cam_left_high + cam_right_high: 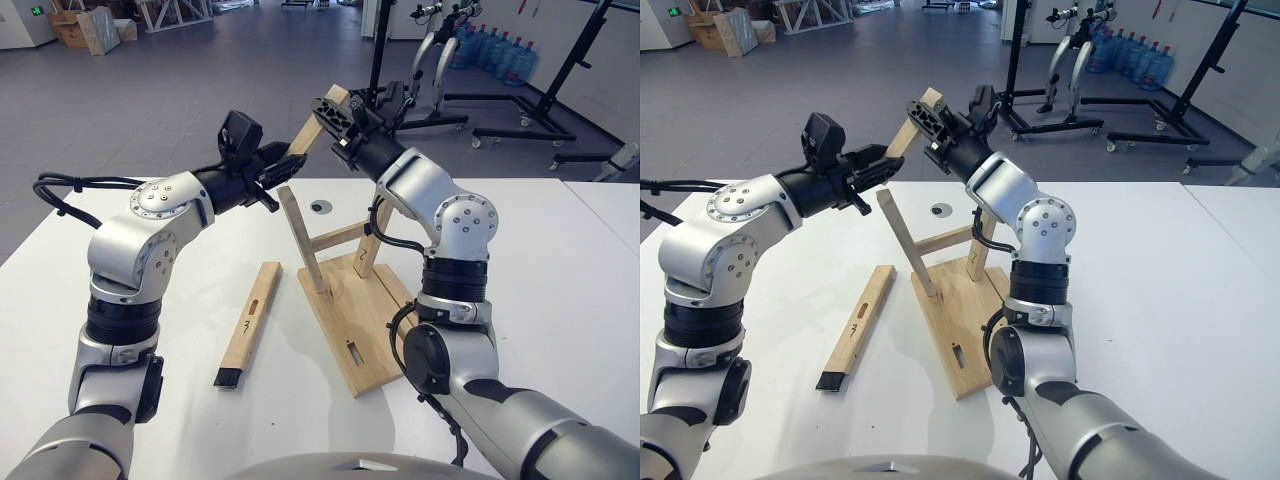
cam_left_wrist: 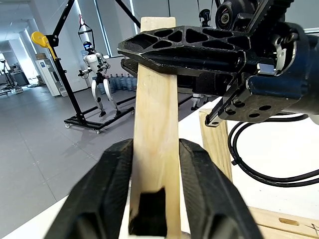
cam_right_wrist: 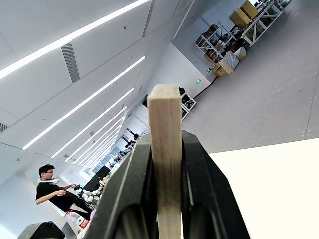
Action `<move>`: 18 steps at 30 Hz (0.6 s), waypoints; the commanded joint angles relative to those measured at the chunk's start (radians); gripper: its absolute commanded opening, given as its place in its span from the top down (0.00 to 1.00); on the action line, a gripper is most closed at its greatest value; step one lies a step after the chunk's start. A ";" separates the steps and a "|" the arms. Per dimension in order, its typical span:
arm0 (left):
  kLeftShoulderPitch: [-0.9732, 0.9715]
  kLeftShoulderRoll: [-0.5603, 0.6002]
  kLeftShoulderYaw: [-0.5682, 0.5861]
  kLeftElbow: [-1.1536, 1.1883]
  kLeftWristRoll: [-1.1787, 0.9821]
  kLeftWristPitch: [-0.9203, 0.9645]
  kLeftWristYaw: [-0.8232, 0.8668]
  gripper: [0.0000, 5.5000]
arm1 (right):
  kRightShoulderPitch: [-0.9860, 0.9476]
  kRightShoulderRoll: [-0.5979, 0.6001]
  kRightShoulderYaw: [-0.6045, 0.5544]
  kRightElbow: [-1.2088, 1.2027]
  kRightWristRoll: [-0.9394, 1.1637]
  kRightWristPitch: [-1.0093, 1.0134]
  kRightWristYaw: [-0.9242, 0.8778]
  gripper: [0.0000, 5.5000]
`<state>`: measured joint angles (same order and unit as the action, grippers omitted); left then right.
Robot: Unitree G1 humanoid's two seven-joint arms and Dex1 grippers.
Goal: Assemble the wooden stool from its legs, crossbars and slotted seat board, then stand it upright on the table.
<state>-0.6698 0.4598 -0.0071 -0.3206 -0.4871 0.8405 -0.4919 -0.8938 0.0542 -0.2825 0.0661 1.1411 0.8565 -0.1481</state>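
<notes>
A wooden leg (image 1: 308, 135) hangs slanted in the air above the table's far side, held at both ends. My left gripper (image 1: 283, 165) is shut on its lower end, my right gripper (image 1: 335, 112) on its upper end. The left wrist view shows the leg (image 2: 154, 124) between black fingers (image 2: 107, 189). In the right wrist view its end (image 3: 167, 129) sticks out past the jaws. The slotted seat board (image 1: 350, 310) lies flat on the table. Two legs (image 1: 303, 240) joined by a crossbar (image 1: 338, 238) stand tilted on it.
Left of the board, a loose slotted wooden piece (image 1: 252, 315) with a black end lies on the white table (image 1: 560, 280). A small round hole (image 1: 320, 207) marks the table's far side. Black stands (image 1: 520, 110) occupy the floor behind.
</notes>
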 commanded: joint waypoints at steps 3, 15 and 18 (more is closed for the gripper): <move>-0.016 -0.021 0.028 -0.002 -0.035 0.053 0.014 0.57 | 0.011 0.001 0.017 -0.011 -0.028 -0.009 0.007 0.93; -0.313 -0.101 0.561 0.205 -0.224 0.047 0.408 0.26 | -0.248 -0.196 -0.057 0.176 -0.151 -0.135 0.143 0.93; -0.220 -0.135 0.626 0.149 -0.269 0.047 0.477 0.26 | -0.298 -0.375 -0.079 0.170 -0.195 -0.097 0.213 0.93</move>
<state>-0.9637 0.3496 0.5916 -0.1349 -0.7358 0.8861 -0.0538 -1.1518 -0.2007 -0.3357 0.2489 0.9725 0.7325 0.0287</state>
